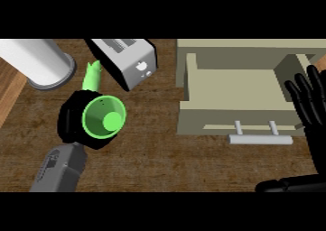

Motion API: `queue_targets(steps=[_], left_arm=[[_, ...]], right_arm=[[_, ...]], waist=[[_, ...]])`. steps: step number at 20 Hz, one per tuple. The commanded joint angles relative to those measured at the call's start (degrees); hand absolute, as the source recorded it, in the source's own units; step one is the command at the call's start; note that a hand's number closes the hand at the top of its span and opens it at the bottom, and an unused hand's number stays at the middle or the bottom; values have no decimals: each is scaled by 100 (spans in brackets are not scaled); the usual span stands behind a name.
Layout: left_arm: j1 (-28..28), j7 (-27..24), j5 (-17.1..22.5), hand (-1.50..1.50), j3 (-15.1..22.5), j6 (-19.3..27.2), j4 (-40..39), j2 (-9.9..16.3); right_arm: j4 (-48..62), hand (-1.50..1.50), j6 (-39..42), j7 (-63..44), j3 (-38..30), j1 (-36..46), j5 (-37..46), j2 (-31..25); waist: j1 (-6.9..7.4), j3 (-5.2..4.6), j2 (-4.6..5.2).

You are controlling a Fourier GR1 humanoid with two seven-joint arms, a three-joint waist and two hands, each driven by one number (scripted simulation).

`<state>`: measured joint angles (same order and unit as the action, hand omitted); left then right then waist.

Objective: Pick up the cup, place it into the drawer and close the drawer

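The left hand (77,118) is curled round the green cup (104,118), so the pick-up is in hand; next it must carry the cup rightward to the open drawer (235,119), beside the open, resting right hand (316,106).

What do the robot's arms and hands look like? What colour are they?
The left forearm is a grey, boxy sleeve with small dark markings on its top. Both hands are black: the left hand and the right hand, which has long thin fingers. The right forearm is out of view. No cables show.
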<state>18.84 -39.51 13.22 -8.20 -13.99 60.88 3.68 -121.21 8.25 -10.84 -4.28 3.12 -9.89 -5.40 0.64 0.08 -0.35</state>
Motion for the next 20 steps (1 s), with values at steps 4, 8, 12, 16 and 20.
queue_targets(steps=[4,8,12,16,20], left_arm=[[-179,1967,334,150,559,642,2370,-341],[840,2058,266,150,753,1483,1832,-364],[1417,2442,121,150,630,1526,1830,-270],[1959,2921,-67,150,796,1973,1779,-334],[2532,3322,-215,150,1112,2590,1754,-367]], right_arm=[[-84,-150,-26,-84,-43,76,-40,-23],[74,-150,-5,73,23,79,100,3],[374,-150,-174,6,-104,506,162,-27],[98,-150,226,446,-132,-284,-8,-27],[191,-150,-81,103,106,102,211,112]], waist=[[0,-1,-4],[-90,-6,28],[-76,-7,36],[-114,-5,34],[-101,-7,32]])
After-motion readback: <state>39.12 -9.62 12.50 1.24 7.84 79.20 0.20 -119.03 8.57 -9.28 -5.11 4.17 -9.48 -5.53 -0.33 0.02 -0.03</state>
